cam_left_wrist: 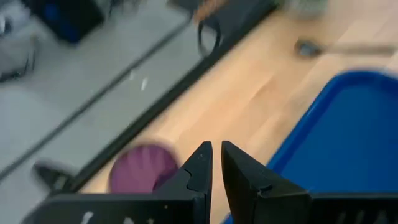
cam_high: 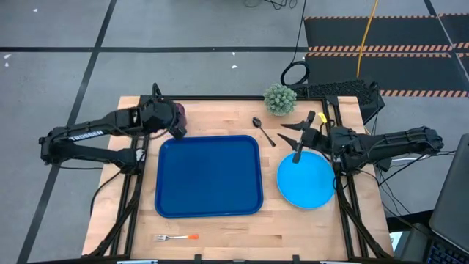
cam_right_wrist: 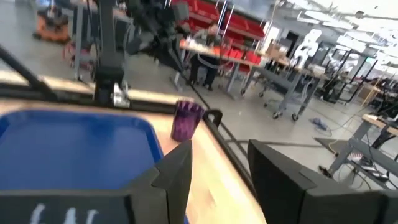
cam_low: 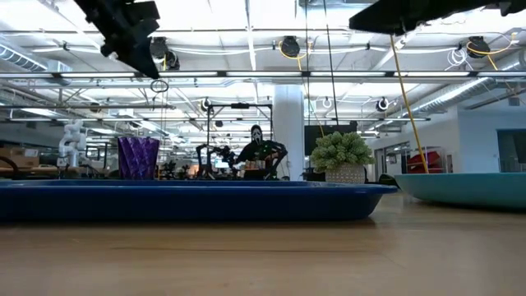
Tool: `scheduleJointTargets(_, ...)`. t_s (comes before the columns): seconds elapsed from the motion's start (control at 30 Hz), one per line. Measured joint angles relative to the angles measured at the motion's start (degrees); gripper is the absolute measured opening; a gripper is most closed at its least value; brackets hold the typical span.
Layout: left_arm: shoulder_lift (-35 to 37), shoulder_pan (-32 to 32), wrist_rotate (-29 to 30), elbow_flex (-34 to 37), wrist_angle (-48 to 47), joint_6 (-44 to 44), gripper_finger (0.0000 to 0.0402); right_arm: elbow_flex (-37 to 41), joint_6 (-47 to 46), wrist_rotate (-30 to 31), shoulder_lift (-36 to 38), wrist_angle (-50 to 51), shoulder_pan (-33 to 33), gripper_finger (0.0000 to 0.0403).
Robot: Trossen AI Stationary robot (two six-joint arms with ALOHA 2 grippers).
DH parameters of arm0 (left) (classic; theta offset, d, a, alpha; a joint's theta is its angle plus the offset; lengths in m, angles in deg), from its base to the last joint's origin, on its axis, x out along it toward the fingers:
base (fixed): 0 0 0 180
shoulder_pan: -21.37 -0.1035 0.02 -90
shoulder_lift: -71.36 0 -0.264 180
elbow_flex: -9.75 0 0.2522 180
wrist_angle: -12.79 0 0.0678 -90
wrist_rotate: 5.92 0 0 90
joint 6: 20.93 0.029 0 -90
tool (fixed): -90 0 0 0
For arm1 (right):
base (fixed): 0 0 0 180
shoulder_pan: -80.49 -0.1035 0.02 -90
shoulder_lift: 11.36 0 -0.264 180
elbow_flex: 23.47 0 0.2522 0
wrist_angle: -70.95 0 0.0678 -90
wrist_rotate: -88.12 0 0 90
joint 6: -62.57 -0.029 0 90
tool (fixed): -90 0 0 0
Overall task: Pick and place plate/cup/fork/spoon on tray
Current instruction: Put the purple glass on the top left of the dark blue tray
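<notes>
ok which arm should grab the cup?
Left. Its tool hovers right by the cup at the tray's far left corner; the right tool is across at the plate.

Two dark jointed arms, white lettering on the left arm (cam_high: 77, 136).

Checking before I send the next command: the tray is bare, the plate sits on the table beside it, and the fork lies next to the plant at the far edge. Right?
Not quite. The fork lies alone at the near edge of the table, in front of the tray; the high view shows it. It is the spoon that lies by the plant. The tray is bare and the plate sits beside it.
</notes>
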Motion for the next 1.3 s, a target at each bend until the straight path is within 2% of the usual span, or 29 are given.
scheduleJointTargets(0.13,-4.85,-2.05,-0.50,-9.25,-10.89,-2.56,0.0037,-0.02,0.97,-0.15,0.14,-2.54,0.00,0.0151)
scheduleJointTargets(0.23,-9.27,-5.46,-6.24,-15.11,-17.69,-1.84,0.0037,-0.02,1.23,-0.17,0.11,-3.01,0.00,0.0151)
scheduleJointTargets(0.33,-14.15,-10.15,-13.77,-18.96,-24.39,2.25,0.0037,-0.02,1.24,-0.17,0.11,-3.01,0.00,0.0151)
scheduleJointTargets(0.47,-20.58,-15.34,-15.27,-19.95,-29.12,10.57,0.0037,-0.04,1.28,-0.20,0.11,-3.01,0.00,0.0151)
scheduleJointTargets(0.63,-26.92,-20.72,-15.26,-19.58,-29.95,16.17,0.0037,-0.04,2.51,-0.21,0.11,-2.93,0.00,0.0151)
scheduleJointTargets(0.77,-29.29,-23.04,-15.57,-19.53,-29.64,18.78,0.0037,-0.07,2.92,-0.13,0.11,-2.17,0.00,0.0151)
scheduleJointTargets(1.03,-29.34,-25.04,-26.82,-19.53,-25.15,25.06,0.0040,-0.07,3.10,0.28,0.09,-1.48,0.26,0.0151)
scheduleJointTargets(1.13,-29.56,-25.30,-26.83,-19.53,-25.14,25.44,0.0064,-0.07,2.45,1.53,0.11,-1.20,0.26,0.0151)
scheduleJointTargets(1.3,-30.61,-26.03,-24.48,-19.51,-25.13,23.47,0.0138,-0.07,1.52,1.55,0.11,-0.45,0.26,0.0151)
